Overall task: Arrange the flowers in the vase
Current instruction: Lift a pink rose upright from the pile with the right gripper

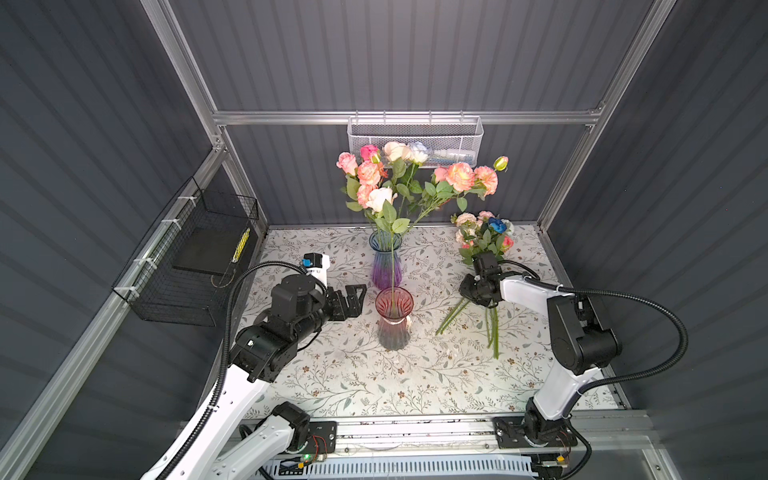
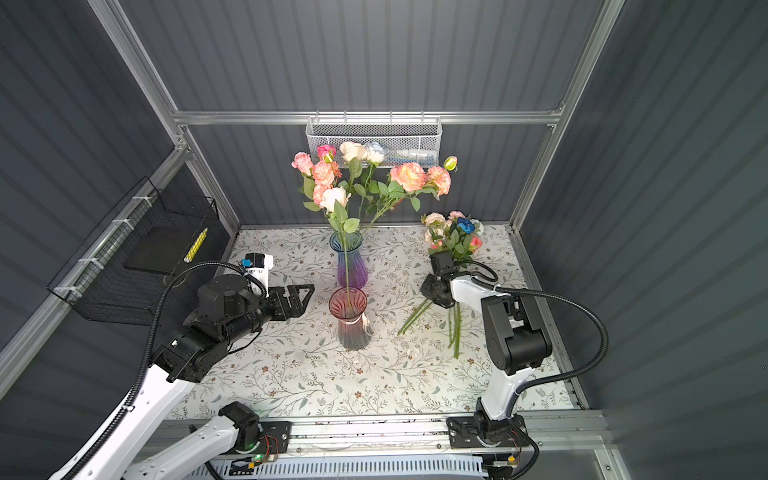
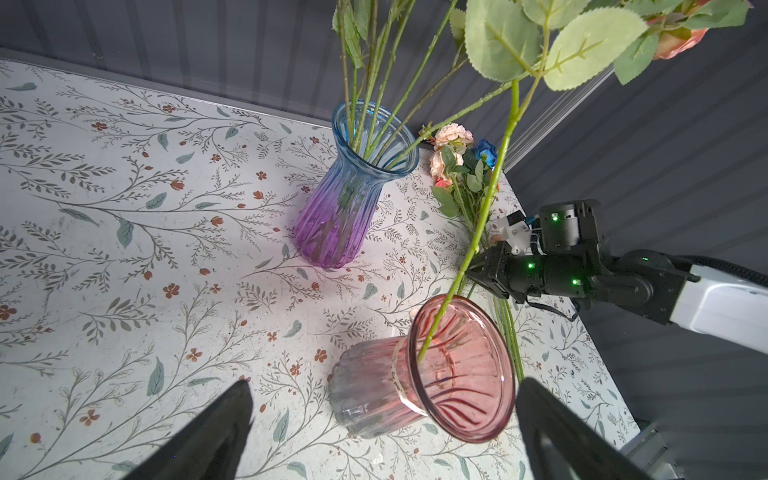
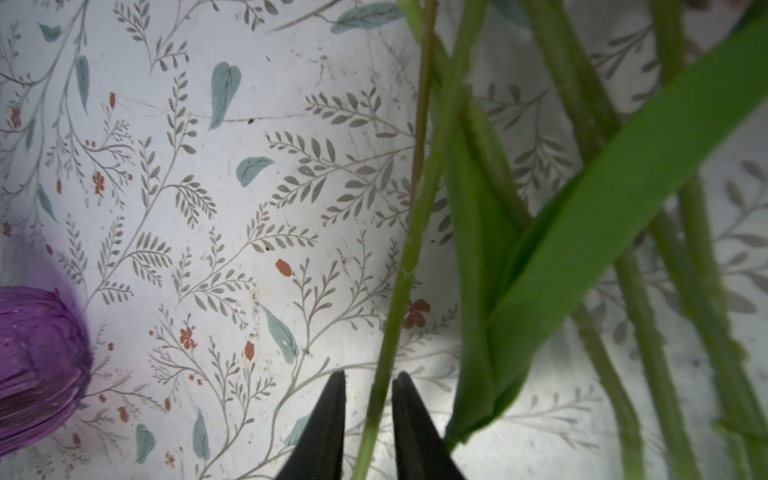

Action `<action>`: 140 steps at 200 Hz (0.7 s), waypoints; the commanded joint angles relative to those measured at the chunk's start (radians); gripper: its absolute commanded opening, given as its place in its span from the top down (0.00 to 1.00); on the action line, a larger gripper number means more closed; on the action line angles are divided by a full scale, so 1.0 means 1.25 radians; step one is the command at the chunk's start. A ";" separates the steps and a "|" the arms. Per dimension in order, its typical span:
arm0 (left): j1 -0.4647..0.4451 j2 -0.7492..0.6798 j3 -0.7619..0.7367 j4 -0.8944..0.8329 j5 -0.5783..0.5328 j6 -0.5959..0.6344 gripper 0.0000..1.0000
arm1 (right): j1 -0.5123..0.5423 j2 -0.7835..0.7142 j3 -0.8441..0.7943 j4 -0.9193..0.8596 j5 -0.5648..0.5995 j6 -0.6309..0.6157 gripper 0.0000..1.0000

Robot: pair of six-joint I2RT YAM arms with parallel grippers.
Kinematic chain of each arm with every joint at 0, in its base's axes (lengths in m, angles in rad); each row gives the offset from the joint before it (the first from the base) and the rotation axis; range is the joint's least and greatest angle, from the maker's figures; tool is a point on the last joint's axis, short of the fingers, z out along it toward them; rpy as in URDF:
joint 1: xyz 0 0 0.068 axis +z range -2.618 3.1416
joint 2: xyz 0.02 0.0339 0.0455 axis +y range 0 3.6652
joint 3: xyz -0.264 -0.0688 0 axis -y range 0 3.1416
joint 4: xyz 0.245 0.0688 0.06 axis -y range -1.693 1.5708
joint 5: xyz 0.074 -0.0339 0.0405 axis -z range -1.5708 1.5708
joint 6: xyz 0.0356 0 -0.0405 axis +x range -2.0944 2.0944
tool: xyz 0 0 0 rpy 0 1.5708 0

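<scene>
Two glass vases stand mid-table: a pink vase [image 1: 394,320] [image 3: 457,374] holding one long green stem, and behind it a blue-purple vase [image 1: 386,266] [image 3: 345,208] with several pink, peach and cream flowers [image 1: 415,178]. More flowers [image 1: 484,237] lie bunched on the table at the right, among them a deep blue bloom [image 1: 496,225]. My right gripper [image 1: 467,295] [image 4: 368,376] is down over their stems [image 1: 492,328]. Its jaws stand narrowly open around one stem [image 4: 399,291], slim gaps on both sides. My left gripper [image 1: 357,296] [image 3: 384,384] hovers wide open just left of the pink vase, holding nothing.
A black wire basket [image 1: 195,257] hangs on the left wall. A white mesh basket [image 1: 415,139] hangs on the back wall behind the blooms. The flower-patterned tabletop [image 1: 353,374] lies in front of the vases.
</scene>
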 commanded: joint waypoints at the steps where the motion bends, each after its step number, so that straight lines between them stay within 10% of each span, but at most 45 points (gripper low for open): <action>1: -0.002 -0.006 -0.010 -0.012 -0.008 0.009 0.00 | -0.004 0.014 0.022 -0.031 0.015 -0.005 0.83; 36: -0.002 -0.008 -0.006 -0.013 -0.005 0.009 0.00 | -0.004 -0.012 0.011 -0.021 0.016 -0.017 1.00; 140: -0.002 -0.001 0.044 -0.003 0.020 0.033 0.00 | -0.004 -0.490 -0.167 0.003 0.098 -0.044 1.00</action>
